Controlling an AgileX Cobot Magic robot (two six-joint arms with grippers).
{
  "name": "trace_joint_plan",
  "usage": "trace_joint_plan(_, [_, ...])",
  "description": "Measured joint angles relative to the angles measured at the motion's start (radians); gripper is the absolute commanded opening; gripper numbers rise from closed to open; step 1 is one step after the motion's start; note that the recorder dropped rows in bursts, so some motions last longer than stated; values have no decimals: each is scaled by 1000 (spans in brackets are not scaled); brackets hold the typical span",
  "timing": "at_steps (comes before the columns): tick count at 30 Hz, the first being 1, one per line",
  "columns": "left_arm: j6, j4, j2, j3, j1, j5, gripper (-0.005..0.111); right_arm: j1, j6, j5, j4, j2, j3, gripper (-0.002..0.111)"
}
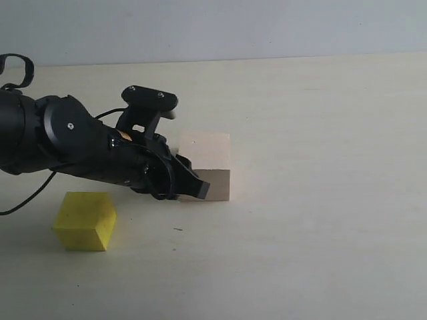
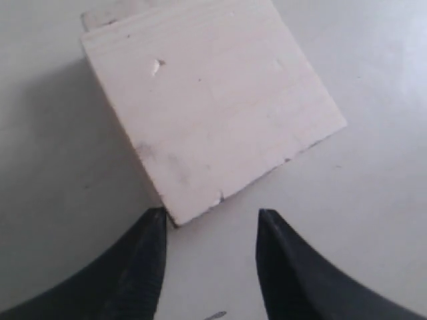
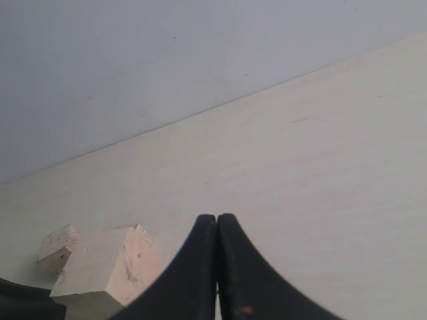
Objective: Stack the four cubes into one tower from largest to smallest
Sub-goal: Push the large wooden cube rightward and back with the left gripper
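Yellow cube [image 1: 84, 220] sits flat on the table [image 1: 320, 253]; beyond it the pale cube [image 1: 208, 167] points 1 corner at the left gripper [image 1: 193, 187], spread and empty. Right gripper [image 3: 217, 233] is clenched on nothing.

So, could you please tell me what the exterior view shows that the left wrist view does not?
Only the exterior view shows the yellow cube, standing alone, and the left arm reaching low over the table. Only the left wrist view shows the gap between the open jaws, one tip near a corner of the pale wood cube, and a sliver of another block behind it. Both show the pale wood cube on the table.
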Motion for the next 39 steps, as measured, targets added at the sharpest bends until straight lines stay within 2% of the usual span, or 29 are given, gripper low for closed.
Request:
trace_joint_plan(5, [10,0,0,-34,-25,0,43,0,0,0,0,0,0,0])
trace_joint_plan(26, [15,82,0,-38,-23,2,43,0,0,0,0,0,0,0])
trace_joint_plan(34, [15,108,0,-38,31,36,43,0,0,0,0,0,0,0])
trace_joint_plan(39, [15,120,0,-38,40,44,43,0,0,2,0,0,0,0])
